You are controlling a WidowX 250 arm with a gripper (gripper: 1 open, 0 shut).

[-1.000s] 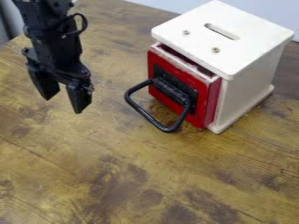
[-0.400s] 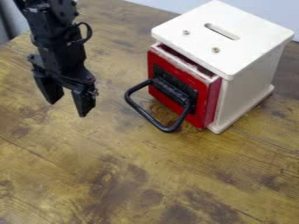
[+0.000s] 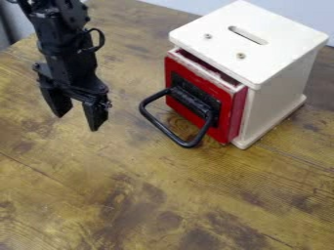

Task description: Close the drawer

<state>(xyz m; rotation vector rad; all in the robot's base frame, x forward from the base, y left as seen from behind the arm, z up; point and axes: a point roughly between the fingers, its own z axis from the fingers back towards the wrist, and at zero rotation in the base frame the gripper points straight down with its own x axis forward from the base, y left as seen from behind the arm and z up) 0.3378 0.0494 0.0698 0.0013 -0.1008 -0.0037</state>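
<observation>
**A:** Dark, worn wooden table (image 3: 156, 205) filling the view, grain running across it; a strip of pale floor or wall at the top right corner, too little of it to name. What's on the count?

**B:** One arm, one gripper (image 3: 77, 105), black, hanging at the left over the table; two fingers, pointing down, spread with a clear gap between them and nothing in that gap; one cream box (image 3: 261, 59) at the right, standing on the table, with one slot in its top.

**A:** And the drawer?

**B:** One drawer (image 3: 196, 93), red-fronted, set in the left-facing side of the box; it sits pulled out a little, a dark gap showing along its top edge under the cream lid; one black panel on the front, one big black loop handle (image 3: 170, 122) drooping forward toward the table.

**A:** Gripper and handle, touching?

**B:** Apart; the gripper is to the left of the handle, near but with bare table between them.

**A:** Anything we can't read?

**B:** The arm's upper part is cut off by the top left corner; the box's far sides are hidden; whether the fingertips reach the table or hover, I can't tell; the drawer's inside is just shadow.
</observation>
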